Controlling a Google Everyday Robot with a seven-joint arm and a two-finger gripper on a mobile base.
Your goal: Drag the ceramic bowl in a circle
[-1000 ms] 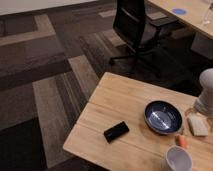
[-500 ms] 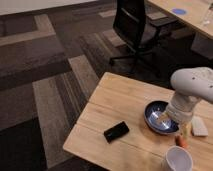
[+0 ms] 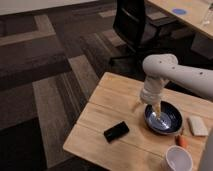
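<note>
The ceramic bowl [image 3: 166, 120] is round, shallow and dark navy with a paler shiny inside. It sits on the wooden table [image 3: 107, 127] toward the right. My gripper [image 3: 156, 109] hangs from the white arm [image 3: 170, 72] and reaches down toward the bowl's near-left rim, its tips still well above the bowl. A white cup [image 3: 178, 159] stands at the table's front right, apart from the bowl.
A black phone [image 3: 116, 131] lies on the table left of the bowl. A pale flat object [image 3: 197, 125] and a small orange thing [image 3: 183, 141] lie right of the bowl. A black office chair [image 3: 137, 27] stands behind the table on the carpet.
The arm has swung in from the right edge and moved left across the bowl; the gripper now hovers above its left rim. The bowl looks unmoved.
</note>
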